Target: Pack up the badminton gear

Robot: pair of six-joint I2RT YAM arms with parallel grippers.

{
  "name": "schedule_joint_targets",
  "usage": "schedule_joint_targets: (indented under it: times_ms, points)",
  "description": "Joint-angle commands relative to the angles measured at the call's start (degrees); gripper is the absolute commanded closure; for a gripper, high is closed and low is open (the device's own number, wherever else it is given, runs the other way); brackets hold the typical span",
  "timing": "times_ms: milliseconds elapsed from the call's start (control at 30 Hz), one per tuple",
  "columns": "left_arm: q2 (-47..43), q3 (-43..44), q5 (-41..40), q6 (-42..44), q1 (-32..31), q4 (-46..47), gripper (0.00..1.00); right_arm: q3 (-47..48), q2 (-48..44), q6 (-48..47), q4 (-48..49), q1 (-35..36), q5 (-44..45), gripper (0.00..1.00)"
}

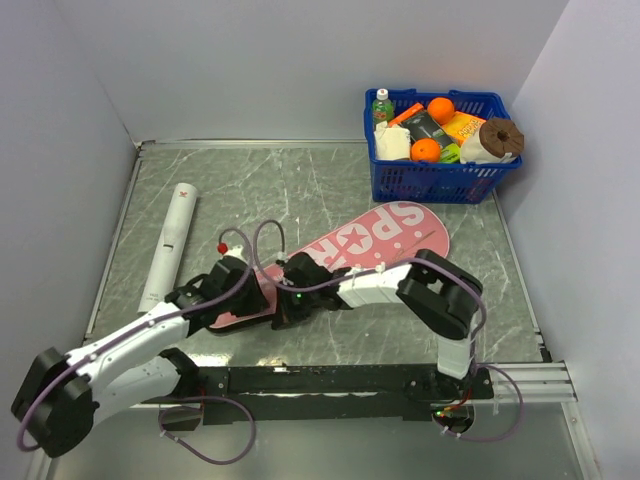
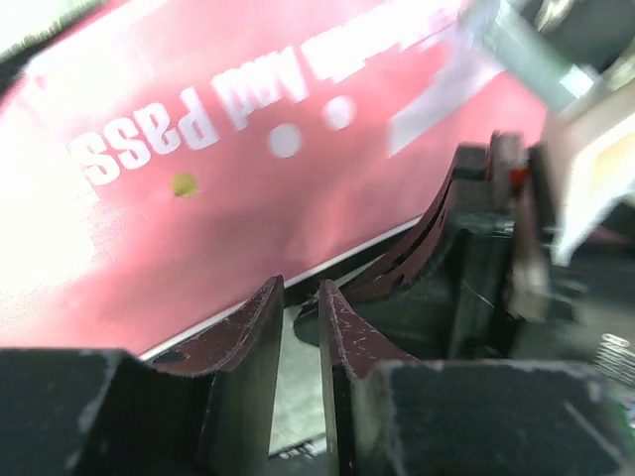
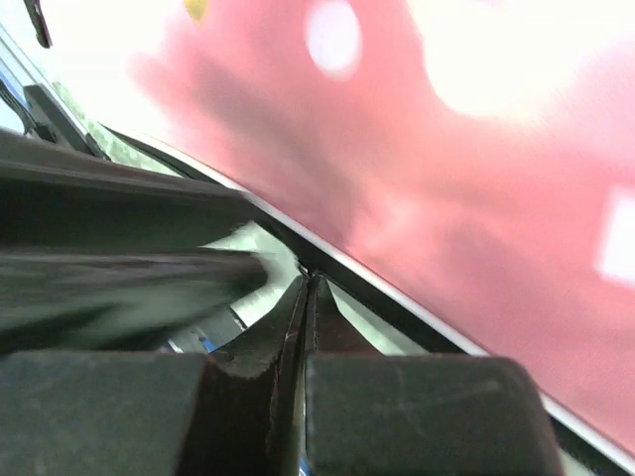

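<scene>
Bag: pink, lying flat mid-bench with its lettered face up. The wide end is pointing far-right and the narrow end is sitting near-left under both hands.
Left hand: hovering low at the bag's near edge. Its fingers are parted a little, with only bench showing between them.
Right hand: fully clenched at the same edge, just beside the left. Cannot tell whether anything thin is caught in the tips.
Reading: both hands are crowding the narrow end, probably because the opening runs along that seam.
Tube: white, lying far-left, well apart from the bag, not yet packed.
Rackets, shuttlecock: not showing anywhere.
Basket: blue, sitting far-right, holding groceries.
</scene>
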Motion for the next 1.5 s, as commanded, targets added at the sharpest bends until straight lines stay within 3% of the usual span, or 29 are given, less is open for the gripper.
schedule_joint_targets:
  times_ms: [0, 367, 533, 700, 967, 1300, 1467]
  points:
    - [-5.09, 6.34, -2.55, -1.73, -0.24, -6.12, 0.73, -6.06, -8.19, 2.64, 3.3, 0.08, 6.07, 1.0]
    - [-8.79, 5.29, -7.55, -9.37, -2.69, -14.21, 0.74, -21.45, -19.71, 8.88, 5.58, -3.08, 21.81, 1.0]
    - [-8.52, 5.81, -13.26, -14.65, -3.14, -18.34, 0.76, -26.19, -23.48, 7.13, 7.52, -8.88, 20.85, 1.0]
    - [-10.45, 6.61, -20.2, -19.82, -3.14, -23.52, 0.69, -29.53, -26.91, 4.15, 7.78, -13.27, 18.84, 1.0]
    - [-4.4, 9.16, -33.02, -27.3, -2.79, -31.44, 0.58, -31.04, -29.47, 0.72, 8.66, -14.95, 15.14, 1.0]
    - [-1.41, 8.81, -31.12, -19.93, 10.56, -25.3, 0.58, -32.09, -29.91, -0.52, 10.77, -15.21, 11.62, 1.0]
    - [2.64, 6.71, -27.43, -15.45, 13.38, -18.8, 0.58, -32.88, -30.18, -0.78, 11.82, -15.57, 11.36, 1.0]
